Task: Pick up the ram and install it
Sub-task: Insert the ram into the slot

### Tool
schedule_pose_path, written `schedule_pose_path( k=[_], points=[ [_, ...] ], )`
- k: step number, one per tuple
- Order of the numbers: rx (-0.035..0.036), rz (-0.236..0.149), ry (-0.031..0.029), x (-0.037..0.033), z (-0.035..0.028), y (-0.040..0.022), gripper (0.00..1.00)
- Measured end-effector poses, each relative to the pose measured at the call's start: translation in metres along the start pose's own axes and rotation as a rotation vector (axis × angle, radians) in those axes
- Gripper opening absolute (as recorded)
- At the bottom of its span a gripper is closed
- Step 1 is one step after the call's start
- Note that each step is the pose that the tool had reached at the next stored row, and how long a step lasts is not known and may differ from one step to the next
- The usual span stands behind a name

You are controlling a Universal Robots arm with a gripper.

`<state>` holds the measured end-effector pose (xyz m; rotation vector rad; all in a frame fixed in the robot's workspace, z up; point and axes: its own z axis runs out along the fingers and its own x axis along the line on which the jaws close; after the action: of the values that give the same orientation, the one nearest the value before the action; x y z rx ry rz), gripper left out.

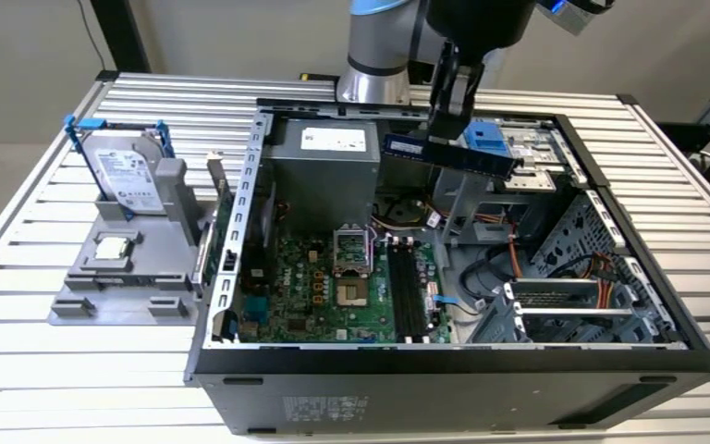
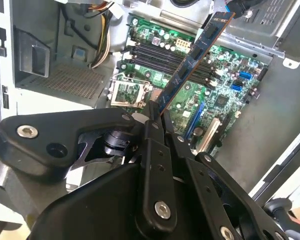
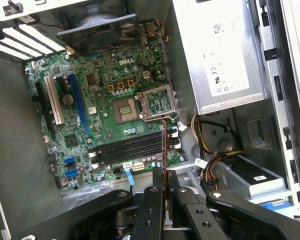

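I have the ram (image 1: pixel 454 154), a long, thin, dark blue-green memory stick with black chips, up in the air above the open computer case (image 1: pixel 651 277), over its far end near the grey metal power supply box (image 1: pixel 324 153). The tool (image 1: pixel 444 129) is pinching the stick across its flat faces; in both wrist views the black fingers (image 2: pixel 152 125) close on one long edge. I judge this grip leaves the opposite edge free to meet a socket. In the second wrist view the ram (image 2: pixel 195 55) juts away from the tool (image 2: pixel 159 112) toward the green motherboard (image 2: pixel 225 95), well apart from it. The long black memory slots (image 1: pixel 407 287) sit empty. The case lies on its side on the slatted aluminium desk (image 1: pixel 34 370), so the slots face upward to the arm. A silver hard drive with blue rails (image 1: pixel 127 171) stands in a grey holder beside the case
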<state>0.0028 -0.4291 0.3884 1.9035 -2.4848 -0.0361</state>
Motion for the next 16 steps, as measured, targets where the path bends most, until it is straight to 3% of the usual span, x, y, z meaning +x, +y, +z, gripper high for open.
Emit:
schedule_pose_path(
  k=[5, 16],
  points=[
    [0.0001, 0.020, -0.0005, 0.0000, 0.0000, 0.0000, 0.00],
    [0.0010, 0.197, -0.0051, 0.0000, 0.0000, 0.0000, 0.00]
  ],
)
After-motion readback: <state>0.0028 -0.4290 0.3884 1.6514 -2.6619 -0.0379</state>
